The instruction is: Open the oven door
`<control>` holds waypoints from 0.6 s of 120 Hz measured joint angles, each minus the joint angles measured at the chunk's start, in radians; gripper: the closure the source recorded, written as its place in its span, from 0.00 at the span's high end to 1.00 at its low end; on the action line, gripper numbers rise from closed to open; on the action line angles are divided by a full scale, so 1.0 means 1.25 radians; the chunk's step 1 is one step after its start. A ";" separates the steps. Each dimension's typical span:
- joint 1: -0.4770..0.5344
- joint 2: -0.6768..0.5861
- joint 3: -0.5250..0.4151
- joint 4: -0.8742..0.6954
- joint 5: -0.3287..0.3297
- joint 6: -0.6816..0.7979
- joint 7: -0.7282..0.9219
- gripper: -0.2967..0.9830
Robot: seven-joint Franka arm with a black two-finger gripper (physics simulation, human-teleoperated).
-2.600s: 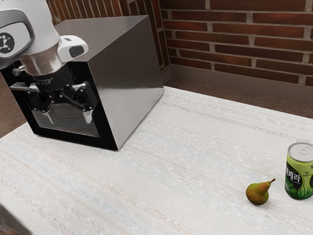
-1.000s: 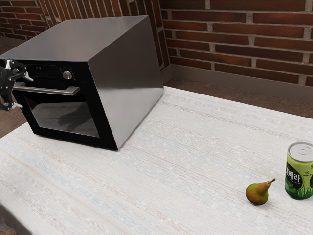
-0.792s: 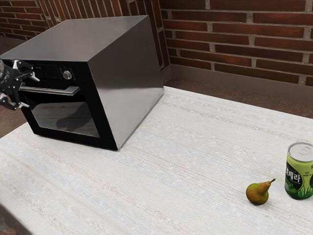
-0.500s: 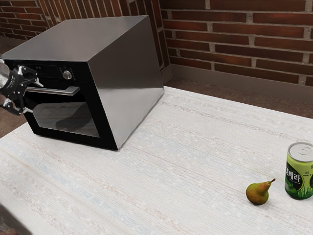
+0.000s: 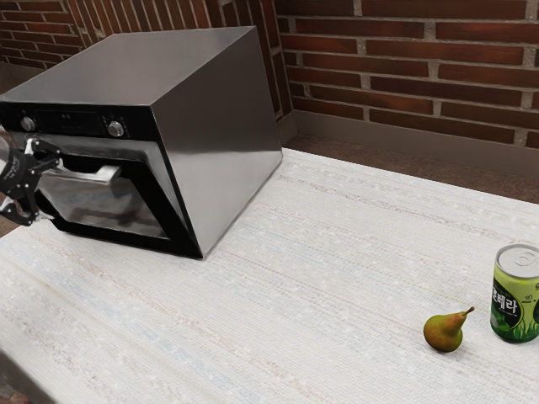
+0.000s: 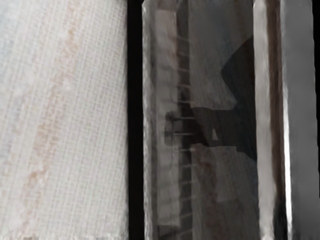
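At ten o'clock in the exterior view, the oven (image 5: 215, 143) has its door (image 5: 105, 202) ajar, the top edge tipped slightly out from the frame. Toward nine o'clock, the gripper (image 5: 52, 189) has its fingers spread wide, close by the nine-o'clock end of the handle (image 5: 93, 175) (not pinching it, as far as I can judge). So the opening is begun, but most of the swing, outward and down, seems left to do

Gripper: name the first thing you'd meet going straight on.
Most likely the oven door, at its handle or the window below; my gripper points that way, but depth leaves unclear which comes first.
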 joint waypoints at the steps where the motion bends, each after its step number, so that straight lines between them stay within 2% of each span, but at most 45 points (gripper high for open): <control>1: 0.001 -0.015 0.000 -0.015 0.003 0.003 0.000 0.77; 22: 0.064 -0.468 0.002 -0.418 0.049 0.051 -0.002 0.77; 26: 0.078 -0.533 0.002 -0.458 0.055 0.055 -0.002 0.77; 30: 0.079 -0.565 -0.005 -0.450 0.090 0.049 -0.002 0.76; 36: 0.069 -0.546 -0.072 -0.331 0.144 -0.005 -0.003 0.76; 41: 0.034 -0.521 -0.116 -0.248 0.167 -0.067 -0.003 0.76; 46: -0.059 -0.459 -0.137 -0.152 0.181 -0.126 -0.003 0.76; 53: -0.204 -0.286 -0.178 0.130 0.202 -0.258 0.002 0.76; 58: -0.324 -0.204 -0.211 0.255 0.228 -0.348 0.004 0.76; 64: -0.417 -0.132 -0.227 0.326 0.253 -0.434 0.016 0.76; 72: -0.501 -0.095 -0.238 0.331 0.262 -0.518 0.031 0.77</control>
